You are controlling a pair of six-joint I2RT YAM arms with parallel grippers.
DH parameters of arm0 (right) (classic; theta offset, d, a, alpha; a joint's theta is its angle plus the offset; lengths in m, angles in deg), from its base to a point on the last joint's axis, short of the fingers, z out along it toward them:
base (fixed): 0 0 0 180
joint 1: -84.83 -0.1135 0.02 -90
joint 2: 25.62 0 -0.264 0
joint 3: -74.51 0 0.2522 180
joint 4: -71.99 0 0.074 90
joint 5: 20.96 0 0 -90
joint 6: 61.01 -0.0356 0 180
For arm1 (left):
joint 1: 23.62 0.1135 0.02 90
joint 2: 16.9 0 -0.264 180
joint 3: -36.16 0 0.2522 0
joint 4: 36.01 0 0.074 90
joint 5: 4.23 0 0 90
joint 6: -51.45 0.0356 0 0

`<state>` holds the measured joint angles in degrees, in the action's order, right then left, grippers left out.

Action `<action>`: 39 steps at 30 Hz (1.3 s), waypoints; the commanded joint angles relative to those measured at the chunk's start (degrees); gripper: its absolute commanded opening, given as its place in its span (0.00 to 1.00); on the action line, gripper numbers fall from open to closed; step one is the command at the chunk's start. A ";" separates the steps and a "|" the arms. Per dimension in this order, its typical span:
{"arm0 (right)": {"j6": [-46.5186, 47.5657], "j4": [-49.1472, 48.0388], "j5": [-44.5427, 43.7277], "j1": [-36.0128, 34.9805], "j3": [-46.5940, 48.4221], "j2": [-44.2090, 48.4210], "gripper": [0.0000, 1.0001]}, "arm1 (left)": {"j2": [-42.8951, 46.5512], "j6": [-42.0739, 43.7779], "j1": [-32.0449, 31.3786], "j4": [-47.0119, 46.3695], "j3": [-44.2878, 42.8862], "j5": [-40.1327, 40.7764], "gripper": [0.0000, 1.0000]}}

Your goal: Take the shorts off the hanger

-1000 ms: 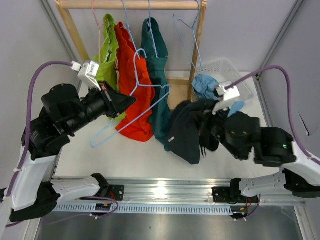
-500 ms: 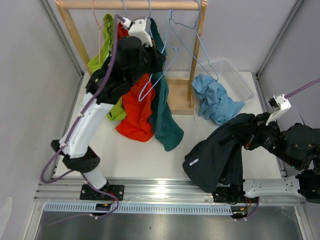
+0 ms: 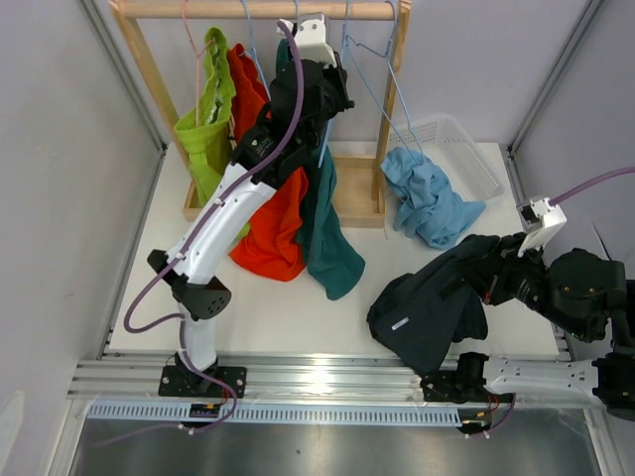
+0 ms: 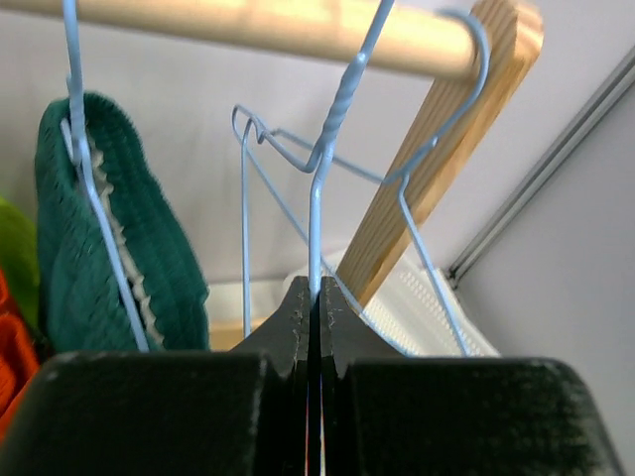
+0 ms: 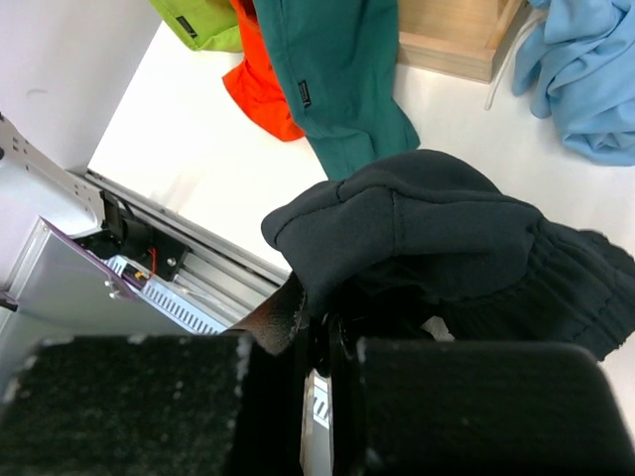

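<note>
Both hands pinched tight

Left hand (image 4: 316,296) is clamped on a blue hanger (image 4: 316,213) under the rail (image 4: 248,25); right hand (image 5: 317,319) grips the navy shorts (image 5: 427,233) above the tabletop (image 3: 278,307). The light blue shorts (image 3: 427,198) lie on it; lime shorts (image 3: 203,139), orange shorts (image 3: 268,238) and teal shorts (image 3: 322,228) hang.

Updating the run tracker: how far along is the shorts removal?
Done: light blue fabric shorts lie on the table. In hand: right gripper shut on the dark navy fabric shorts, off the rack; left gripper pinches a bare blue wire hanger on the wooden rod. Left: lime green shorts, orange-red shorts and teal green shorts hang there.
</note>
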<state>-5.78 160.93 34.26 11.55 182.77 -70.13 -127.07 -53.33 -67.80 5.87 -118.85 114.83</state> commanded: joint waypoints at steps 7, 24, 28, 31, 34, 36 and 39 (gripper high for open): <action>8.73 -7.24 -6.60 0.24 5.24 -3.46 0.00 | -4.79 -5.94 6.12 -7.47 -3.07 -4.17 0.00; 83.06 -60.46 -42.52 -13.62 29.63 -19.66 0.00 | 3.98 -8.77 7.97 -5.36 12.04 -15.26 0.99; 105.06 -94.17 -40.55 -26.02 35.64 -21.49 0.00 | 8.63 -7.28 7.97 -3.86 15.64 -15.96 0.99; 110.31 -97.13 -35.19 -32.44 41.64 -20.88 0.00 | 14.69 -6.66 7.97 -5.96 22.84 -17.36 0.99; 121.54 -104.15 -30.28 -39.56 45.32 -21.31 0.00 | 19.80 -6.48 7.89 -9.38 31.89 -17.98 0.99; 127.63 -109.42 -27.72 -44.12 47.69 -21.67 0.00 | 24.55 -6.57 7.97 -10.88 38.54 -18.42 0.99; 144.50 -119.08 -21.48 -47.91 42.75 -21.15 0.00 | 29.39 -6.66 7.88 -12.39 44.19 -18.60 0.99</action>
<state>116.14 57.06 3.85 -32.97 229.06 -91.77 -102.42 -60.94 -60.17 -2.89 -79.55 97.39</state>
